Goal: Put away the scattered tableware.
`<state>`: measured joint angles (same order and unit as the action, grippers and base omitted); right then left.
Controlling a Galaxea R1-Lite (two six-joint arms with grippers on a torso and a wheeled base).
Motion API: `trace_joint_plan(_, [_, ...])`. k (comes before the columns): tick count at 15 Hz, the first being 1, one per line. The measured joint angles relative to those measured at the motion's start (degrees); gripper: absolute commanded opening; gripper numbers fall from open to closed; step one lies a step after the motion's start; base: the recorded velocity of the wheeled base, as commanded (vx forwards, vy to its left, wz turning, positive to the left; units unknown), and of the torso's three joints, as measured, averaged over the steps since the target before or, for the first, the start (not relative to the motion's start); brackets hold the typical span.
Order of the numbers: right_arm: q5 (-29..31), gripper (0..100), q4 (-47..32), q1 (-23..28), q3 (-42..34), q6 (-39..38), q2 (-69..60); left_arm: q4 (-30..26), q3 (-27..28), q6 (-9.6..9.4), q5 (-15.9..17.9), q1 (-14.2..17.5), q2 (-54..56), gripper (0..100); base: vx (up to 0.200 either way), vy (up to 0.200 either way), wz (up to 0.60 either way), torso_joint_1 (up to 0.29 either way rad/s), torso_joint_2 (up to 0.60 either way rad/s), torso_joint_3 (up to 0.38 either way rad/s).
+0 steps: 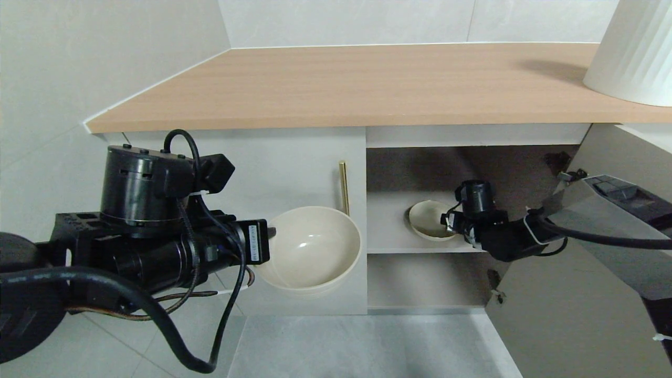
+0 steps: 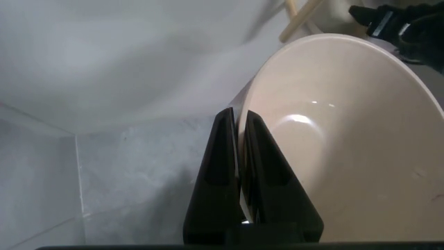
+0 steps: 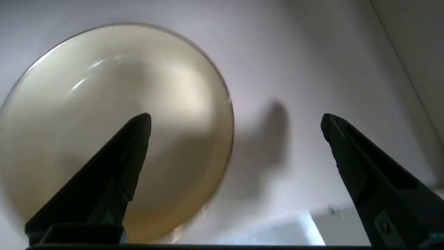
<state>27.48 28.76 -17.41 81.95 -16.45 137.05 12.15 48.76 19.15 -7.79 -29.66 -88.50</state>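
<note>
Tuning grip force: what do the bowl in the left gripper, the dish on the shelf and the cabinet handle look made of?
Bowl: cream, glossy, with a sharp highlight inside; likely glazed ceramic, though melamine is possible. Dish: same cream gloss, probably the same ware. Cabinet handle: slim gold-toned bar, looks like metal with a brass finish.

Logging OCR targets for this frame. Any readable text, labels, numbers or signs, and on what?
Print on the white sticker on the left arm's wrist: too small to read.
No text or marks on the large bowl, the small dish, the cabinet door or the countertop.
Nothing can be quoted from any view.
</note>
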Motion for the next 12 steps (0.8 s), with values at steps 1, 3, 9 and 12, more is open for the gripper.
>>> trace_joint_plan(1, [-0.44,100,-0.02,-0.50,-2.40,-0.13,-2.26,0.00,0.63,-0.16,-0.09,-0.41,-0.46,0,0.000,0.000,0.00,0.000,0.00,0.000])
trace_joint_plan(3, [-1.76,100,-0.11,-2.22,-8.37,-0.27,-8.48,0.05,2.41,-0.95,-0.17,-0.84,-1.62,0,0.000,0.000,0.00,0.000,0.00,0.000])
trace_joint_plan(9, [-5.56,100,-13.21,-10.53,-20.54,-0.41,-29.81,0.10,4.27,-3.43,-1.01,-4.95,-5.96,0,0.000,0.000,0.00,0.000,0.00,0.000])
trace_joint_plan(12, [-8.16,100,-23.37,-17.48,-21.20,-2.24,-37.55,1.74,4.21,-4.10,-4.85,-7.83,-9.68,0,0.000,0.000,0.00,0.000,0.00,0.000])
